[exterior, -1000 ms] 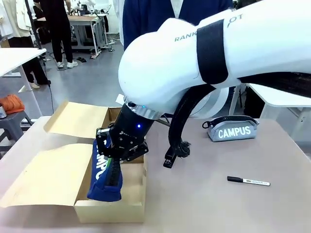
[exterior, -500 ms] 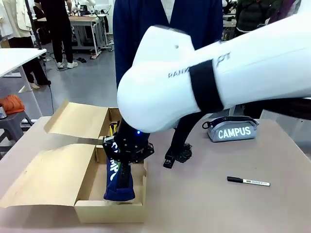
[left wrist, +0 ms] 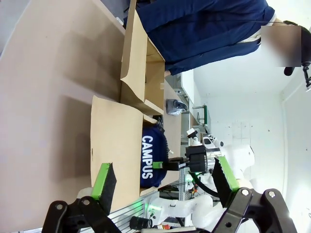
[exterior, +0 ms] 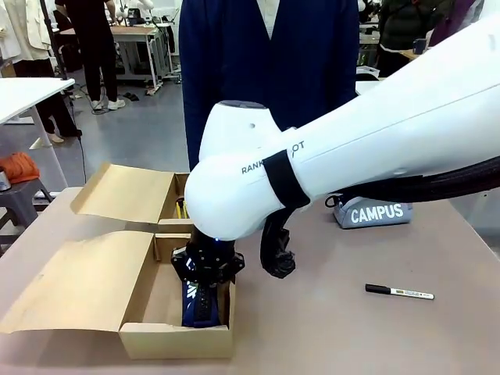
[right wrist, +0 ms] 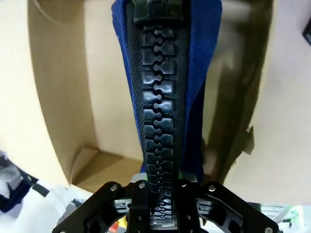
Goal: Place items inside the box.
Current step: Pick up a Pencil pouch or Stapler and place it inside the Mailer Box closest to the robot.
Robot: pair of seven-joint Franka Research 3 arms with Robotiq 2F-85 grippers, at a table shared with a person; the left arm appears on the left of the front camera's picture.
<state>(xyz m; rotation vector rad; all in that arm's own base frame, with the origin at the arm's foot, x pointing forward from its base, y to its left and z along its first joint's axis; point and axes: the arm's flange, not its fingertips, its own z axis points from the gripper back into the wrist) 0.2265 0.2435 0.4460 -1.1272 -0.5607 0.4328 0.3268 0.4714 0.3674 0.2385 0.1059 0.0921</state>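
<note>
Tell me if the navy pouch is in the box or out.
In. The navy pouch stands on edge, zip up, between the box walls, with the right gripper shut on it. Touching the floor: cannot tell.

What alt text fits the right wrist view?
The right tool is shut on the navy pouch, whose black zipper runs up the middle of the picture. The pouch is inside the tan cardboard box, with table at the picture's right edge.
</note>
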